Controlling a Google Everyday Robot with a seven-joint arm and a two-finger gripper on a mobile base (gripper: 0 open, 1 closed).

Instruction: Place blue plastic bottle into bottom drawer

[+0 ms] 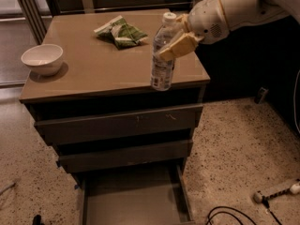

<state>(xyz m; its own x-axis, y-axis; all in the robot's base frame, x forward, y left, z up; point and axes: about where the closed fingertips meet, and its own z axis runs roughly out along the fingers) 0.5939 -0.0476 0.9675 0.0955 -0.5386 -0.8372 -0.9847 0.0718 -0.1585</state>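
Note:
The blue plastic bottle point(161, 60) is a clear bottle with a white cap and a pale label. It is at the front right of the cabinet top, tilted slightly with its cap to the right, and its base overlaps the front edge. My gripper point(177, 43) comes in from the upper right and is shut on the bottle's upper half, with tan fingers point(180, 45) across it. The bottom drawer point(133, 198) is pulled out below, showing a flat grey floor with nothing on it.
A white bowl point(42, 58) stands at the left of the cabinet top point(93, 69). A green snack bag point(121, 32) lies at the back middle. Two closed drawers point(119, 125) sit above the open one. Cables point(225, 215) and a small tool lie on the speckled floor at right.

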